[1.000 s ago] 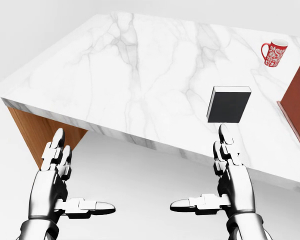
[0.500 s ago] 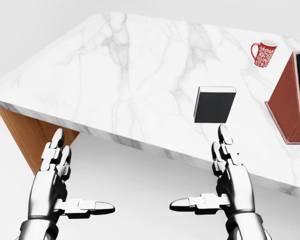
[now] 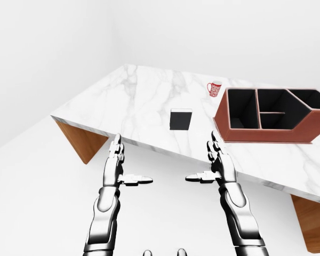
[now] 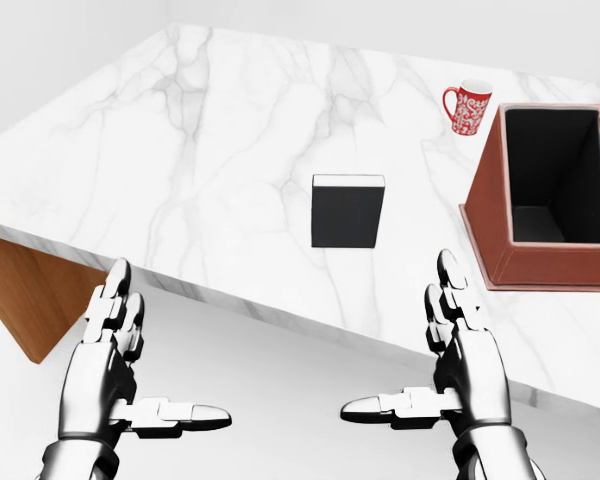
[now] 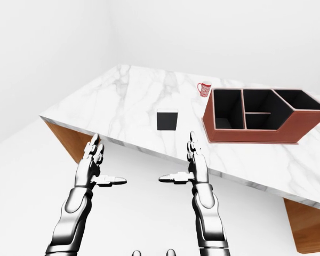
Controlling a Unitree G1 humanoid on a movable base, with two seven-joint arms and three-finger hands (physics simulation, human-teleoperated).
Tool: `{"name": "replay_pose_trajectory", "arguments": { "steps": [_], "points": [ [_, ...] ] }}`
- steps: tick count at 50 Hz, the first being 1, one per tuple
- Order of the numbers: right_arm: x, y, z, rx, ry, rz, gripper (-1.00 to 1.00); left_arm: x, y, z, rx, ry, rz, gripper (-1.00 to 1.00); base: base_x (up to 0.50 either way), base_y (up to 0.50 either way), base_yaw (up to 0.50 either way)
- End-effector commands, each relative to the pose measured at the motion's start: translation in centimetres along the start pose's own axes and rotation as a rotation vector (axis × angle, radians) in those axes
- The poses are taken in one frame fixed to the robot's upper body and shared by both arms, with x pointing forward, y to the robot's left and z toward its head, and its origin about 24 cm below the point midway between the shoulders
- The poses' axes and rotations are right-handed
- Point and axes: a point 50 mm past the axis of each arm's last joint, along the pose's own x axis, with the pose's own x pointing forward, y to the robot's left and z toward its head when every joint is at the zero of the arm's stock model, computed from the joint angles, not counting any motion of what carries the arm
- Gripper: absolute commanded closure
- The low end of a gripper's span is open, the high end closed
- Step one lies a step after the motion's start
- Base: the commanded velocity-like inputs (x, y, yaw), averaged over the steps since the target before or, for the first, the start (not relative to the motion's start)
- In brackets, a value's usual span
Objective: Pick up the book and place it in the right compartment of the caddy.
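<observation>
White-veined marble tops the table (image 4: pixel 220 150), which fills the upper part of the head view, with a brown wooden side showing under its edge at the far left. At the lower left of that view the left hand (image 4: pixel 120 370) hangs off the table edge, released, fingers straight up and thumb pointing right, holding nothing. Near the middle of the head view the book (image 4: pixel 348 211) stands upright on the marble, dark-covered with a pale strip along its top edge, well apart from both hands. At the lower right the right hand (image 4: pixel 450 365) mirrors the other one, spread wide and empty, thumb pointing left, its fingertips just overlapping the table edge in the picture. Toward the upper right a red patterned mug (image 4: pixel 467 107) stands upright beside the caddy (image 3: pixel 266 132), a reddish-brown box with dark compartments; in the left-eye view it lies right of the book, apart from it.
</observation>
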Motion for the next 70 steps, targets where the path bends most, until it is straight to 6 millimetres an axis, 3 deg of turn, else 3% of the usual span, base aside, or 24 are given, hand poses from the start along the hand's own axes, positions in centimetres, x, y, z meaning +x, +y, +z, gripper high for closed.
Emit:
{"name": "replay_pose_trajectory", "arguments": {
  "steps": [1, 7, 10, 12, 16, 18, 47, 48, 49, 51, 53, 58, 60, 66, 67, 70],
  "points": [
    [0.0, 0.0, -0.1, -0.001, 0.002, -0.001, -1.0, 0.0, 0.0, 0.0, 0.0, 0.001, -0.001, -1.0, 0.16, -0.39, 0.0],
    [0.0, 0.0, -0.1, -0.001, 0.003, -0.001, -1.0, 0.0, 0.0, 0.1, 0.0, 0.001, 0.0, -1.0, 0.16, -0.39, 0.0],
    [0.0, 0.0, -1.4, -0.002, 0.003, -0.001, -1.0, 0.1, 0.0, 0.0, 0.0, 0.001, -0.001, -1.0, 0.16, -0.39, 0.0],
    [0.0, 0.1, -0.1, -0.001, 0.003, -0.002, -1.0, 0.1, 0.0, 0.0, 0.0, 0.001, -0.001, -1.0, 0.16, -0.39, 0.0],
    [0.0, 0.0, -1.0, -0.001, 0.004, -0.002, -1.0, 0.1, 0.0, 0.1, 0.0, 0.001, -0.001, -1.0, 0.16, -0.39, 0.0],
    [0.1, 0.0, -0.2, -0.001, 0.004, -0.002, -1.0, 0.1, 0.0, 0.0, 0.0, 0.001, 0.0, -1.0, 0.16, -0.39, 0.0],
    [0.1, 0.0, -0.2, -0.001, 0.006, -0.004, -1.0, 0.1, 0.0, 0.1, 0.0, 0.001, 0.0, -1.0, 0.16, -0.38, 0.0],
    [0.1, -0.1, -1.4, -0.001, 0.007, -0.004, -1.0, 0.1, 0.0, 0.1, 0.0, 0.002, 0.0, -1.0, 0.15, -0.38, 0.0],
    [0.1, 0.0, -0.5, -0.001, 0.007, -0.004, -1.0, 0.1, 0.0, 0.1, 0.0, 0.001, 0.0, -1.0, 0.15, -0.38, 0.0],
    [0.0, -0.1, -1.5, -0.001, 0.007, -0.004, -1.0, 0.1, 0.0, 0.1, 0.0, 0.001, -0.001, -1.0, 0.15, -0.37, 0.0],
    [0.0, 0.0, -0.2, -0.002, 0.007, -0.004, -1.0, 0.1, 0.0, 0.1, 0.0, 0.001, 0.0, -1.0, 0.15, -0.37, 0.0],
    [0.0, -0.1, -1.6, -0.002, 0.007, -0.004, -1.0, 0.1, 0.0, 0.1, 0.0, 0.001, 0.0, -1.0, 0.15, -0.37, 0.0],
    [0.1, 0.0, -0.2, -0.002, 0.007, -0.004, -1.0, 0.1, 0.0, 0.1, 0.0, 0.002, 0.0, -1.0, 0.15, -0.36, 0.0],
    [0.0, 0.0, -1.1, -0.002, 0.007, -0.004, -1.0, 0.1, 0.0, 0.1, 0.0, 0.001, -0.001, -1.0, 0.14, -0.35, 0.0],
    [0.1, 0.0, -0.1, -0.001, 0.007, -0.005, -1.0, 0.1, 0.0, 0.1, 0.0, 0.002, -0.001, -1.0, 0.14, -0.35, 0.0],
    [0.1, 0.0, 0.0, 0.002, 0.003, -0.007, -1.0, 0.1, 0.0, 0.1, 0.0, 0.001, 0.0, -1.0, 0.1, -0.26, 0.0]
  ]
}}
